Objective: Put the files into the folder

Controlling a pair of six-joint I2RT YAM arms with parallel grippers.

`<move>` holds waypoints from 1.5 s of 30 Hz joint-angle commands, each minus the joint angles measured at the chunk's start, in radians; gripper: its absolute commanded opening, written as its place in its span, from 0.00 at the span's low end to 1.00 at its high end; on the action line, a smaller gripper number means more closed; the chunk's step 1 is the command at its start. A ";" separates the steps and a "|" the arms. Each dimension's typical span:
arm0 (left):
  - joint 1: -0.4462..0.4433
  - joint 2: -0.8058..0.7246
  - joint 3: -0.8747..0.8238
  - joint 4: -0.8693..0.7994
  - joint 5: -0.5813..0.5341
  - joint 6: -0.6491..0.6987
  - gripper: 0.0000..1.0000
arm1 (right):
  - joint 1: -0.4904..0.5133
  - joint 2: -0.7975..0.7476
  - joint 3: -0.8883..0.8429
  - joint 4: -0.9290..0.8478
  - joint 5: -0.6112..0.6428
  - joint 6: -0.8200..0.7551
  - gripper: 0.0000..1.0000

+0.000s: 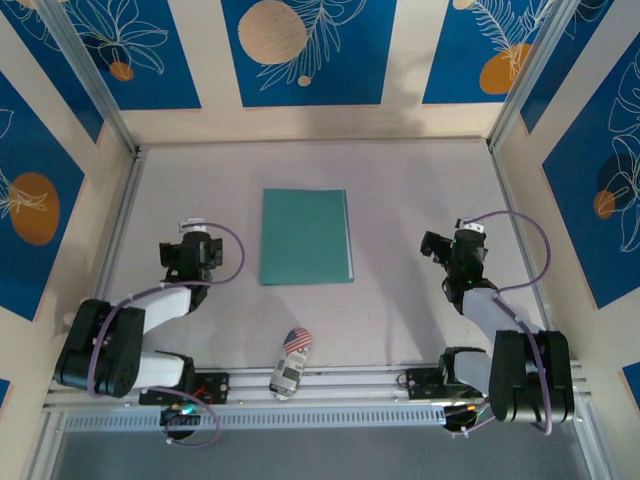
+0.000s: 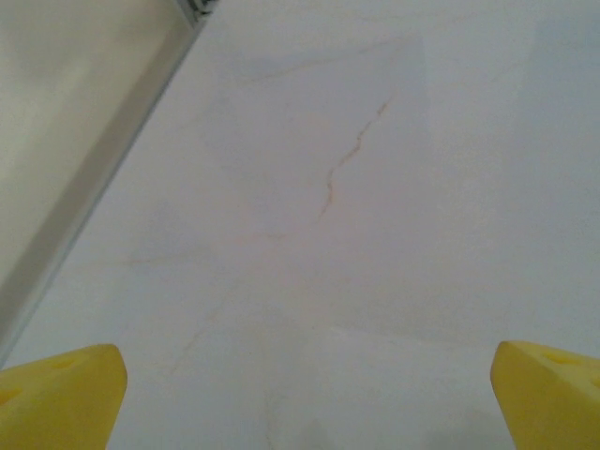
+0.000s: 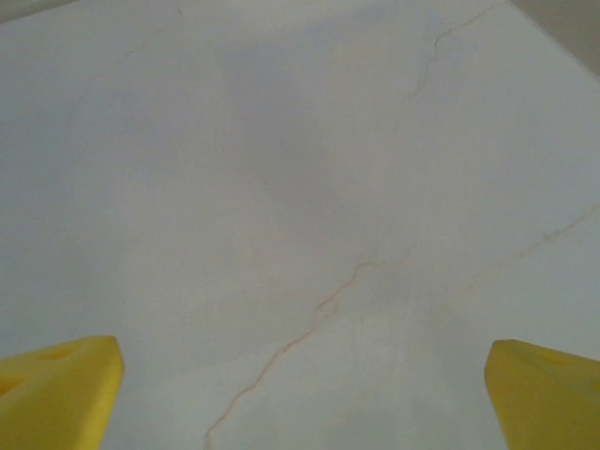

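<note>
Folder closed flat, between left gripper and right gripper, touching neither, jaws spread wide

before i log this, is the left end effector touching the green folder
Apart. The top view shows bare table between the left end effector and the folder.

The folder lies flat on the worktop, between the two arms and somewhat nearer the left one. The left fingers stand near its left side, the right fingers well off to its right. A toy car sits in front of the folder, at the near edge between the arm bases.
</note>
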 commanded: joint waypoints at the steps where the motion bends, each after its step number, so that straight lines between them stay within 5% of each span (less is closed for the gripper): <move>1: 0.038 0.033 0.001 0.216 0.179 0.015 1.00 | -0.020 0.040 -0.016 0.250 -0.064 -0.068 0.99; 5: 0.048 0.087 0.013 0.290 0.221 0.069 1.00 | 0.001 0.107 -0.007 0.327 -0.107 -0.119 0.99; 11: 0.070 0.238 -0.101 0.656 0.322 0.098 1.00 | 0.037 0.140 0.001 0.344 -0.161 -0.197 0.99; 17: 0.077 0.226 -0.069 0.567 0.299 0.071 1.00 | 0.034 0.108 -0.027 0.365 -0.273 -0.185 1.00; 20: 0.086 0.227 -0.041 0.516 0.292 0.059 1.00 | 0.014 0.132 -0.074 0.518 -0.381 -0.135 1.00; 31: 0.088 0.224 -0.043 0.516 0.294 0.060 1.00 | 0.080 0.382 0.025 0.573 -0.335 -0.195 0.99; 45: 0.087 0.226 -0.044 0.518 0.294 0.061 1.00 | 0.052 0.368 0.062 0.476 -0.343 -0.165 0.99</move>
